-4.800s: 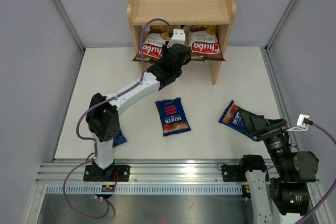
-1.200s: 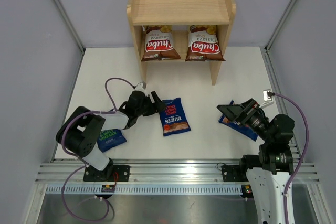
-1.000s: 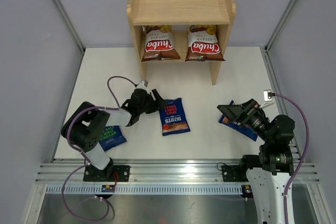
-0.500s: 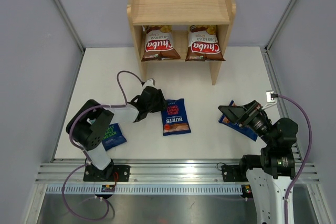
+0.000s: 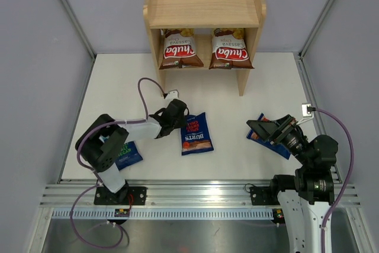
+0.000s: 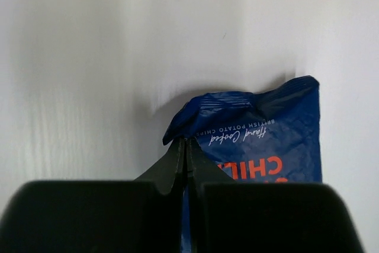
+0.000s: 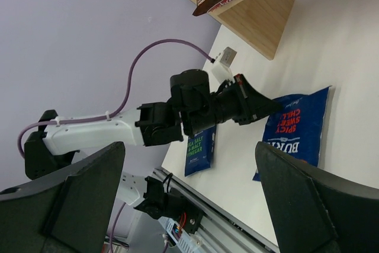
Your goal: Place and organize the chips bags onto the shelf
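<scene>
- Chuba bags: left Chuba bag [image 5: 179, 49] & right Chuba bag [image 5: 230, 49] stand side by side on lower tier of the shelf [image 5: 204, 4], red logos facing out.
- Centre Burts bag [image 5: 197, 134] lies mid-table on the white table [image 5: 237, 96], in front of the shelf & well apart from it, slightly skewed.
- Left gripper [image 5: 182, 120] sits low over the table, jaws pressed together on that bag's top-left corner; wrist cam shows the fingers [image 6: 177, 161] meeting at the crumpled blue edge.
- Left Burts bag [image 5: 125, 153], green lettering, lies near the table's front-left edge, partly under the left arm.
- Right Burts bag [image 5: 283, 147] lies on the table's right side, mostly hidden by the right gripper [image 5: 263, 127].
- Right gripper: jaws spread wide, nothing between them; contact w/ the bag below, can't tell.
</scene>
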You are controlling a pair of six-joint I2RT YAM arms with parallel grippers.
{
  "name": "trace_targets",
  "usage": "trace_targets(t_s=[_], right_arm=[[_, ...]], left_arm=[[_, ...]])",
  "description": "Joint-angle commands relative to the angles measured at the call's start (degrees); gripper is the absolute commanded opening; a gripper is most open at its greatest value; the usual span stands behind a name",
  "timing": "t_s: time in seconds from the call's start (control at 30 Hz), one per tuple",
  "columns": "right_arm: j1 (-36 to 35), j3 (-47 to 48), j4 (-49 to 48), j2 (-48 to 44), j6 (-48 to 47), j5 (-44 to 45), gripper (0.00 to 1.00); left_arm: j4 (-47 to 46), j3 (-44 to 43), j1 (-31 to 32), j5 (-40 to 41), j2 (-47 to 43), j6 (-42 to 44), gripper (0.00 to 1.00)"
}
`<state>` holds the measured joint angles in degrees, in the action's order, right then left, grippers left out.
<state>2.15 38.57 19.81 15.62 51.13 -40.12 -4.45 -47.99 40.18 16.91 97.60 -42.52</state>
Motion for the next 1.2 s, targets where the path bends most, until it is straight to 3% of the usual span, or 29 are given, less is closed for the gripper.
trace_targets(t_s=[0.0, 0.27, 0.47, 0.63, 0.67, 0.77, 0.9, 1.17], right_arm=[[0.13, -0.41, -1.08, -0.24, -0.77, -0.92, 0.99], [0.13, -13.85, -15.31, 4.68, 6.34, -5.85, 0.98], [-1.79, -19.23, -34.98, 7.41, 12.58, -6.90, 0.98], [-12.15, -16.43, -42.39, 11.71, 9.96, -3.22, 0.98], [-17.65, -15.81, -44.05, 12.50, 8.91, -0.69, 0.98], [-25.33, -13.87, -48.96, 16.28, 5.12, 4.85, 0.98], [-34.74, -12.55, -55.84, 21.46, 0.48, 11.81, 0.96], [-40.56, -4.74, -65.34, 32.70, -4.98, 18.75, 0.94]], left_arm=[[4.36, 2.98, 2.96, 7.51, -9.07, -2.03, 0.00], [7.87, 4.48, 10.43, 12.09, -32.88, -4.24, 0.00], [14.99, -6.58, 14.66, 15.61, -41.69, 1.12, 0.00], [17.01, -24.21, 14.84, 16.14, -40.22, 6.83, 0.00], [17.71, -27.57, 14.75, 15.88, -39.34, 7.10, 0.00], [16.32, -34.97, 14.75, 17.81, -37.05, 5.62, 0.00], [11.93, -35.69, 14.66, 18.60, -37.31, -2.20, 0.00], [4.72, -29.72, 14.83, 19.13, -40.21, -18.11, 0.00]])
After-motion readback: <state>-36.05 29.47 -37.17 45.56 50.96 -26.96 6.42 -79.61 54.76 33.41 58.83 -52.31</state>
